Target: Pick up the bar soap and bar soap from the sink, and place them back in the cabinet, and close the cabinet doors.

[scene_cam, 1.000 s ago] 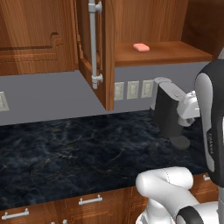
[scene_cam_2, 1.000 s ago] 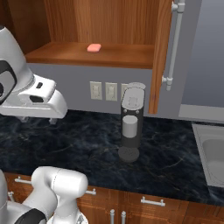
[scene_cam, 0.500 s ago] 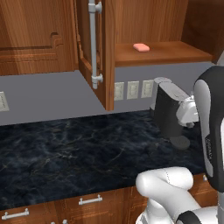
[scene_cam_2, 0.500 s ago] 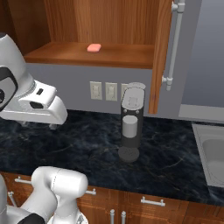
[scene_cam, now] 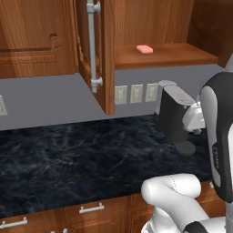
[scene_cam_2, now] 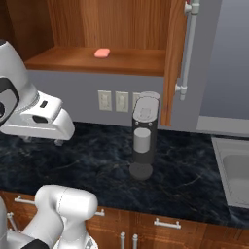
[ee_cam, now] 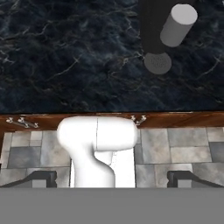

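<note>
1. One bar soap (scene_cam: 144, 48) lies flat on the shelf of the cabinet (scene_cam: 173, 55), near the shelf's left half and well back from its front edge. Where the second bar lies cannot be told.
2. Both cabinet doors are seen standing open: the left door (scene_cam: 107, 59) edge-on with its silver handle (scene_cam: 92, 41), the right door (scene_cam_2: 174, 63) likewise.
3. The pincer (ee_cam: 111, 179) is held low above the front edge of the counter (scene_cam: 68, 154). Its dark fingertips (ee_cam: 41, 178) are spread wide, and nothing is gripped between them.
4. The step in hand is judged to be the return for the second bar, about half the placing being done. The sink (scene_cam_2: 232, 170) lies to the right, beyond the dark coffee machine (scene_cam_2: 144, 133).
5. To do this step well, the arm is best carried around the coffee machine and under the open right door. The pincer is best kept spread until the bar is straddled across its short side. The flat bar is likely to slide on the metal basin, so a square, vertical descent is advised.
6. Compared with the frames of a second ago, the hand in the right base view is set slightly lower and further right. The shelved bar, the doors and the base are unchanged.
</note>
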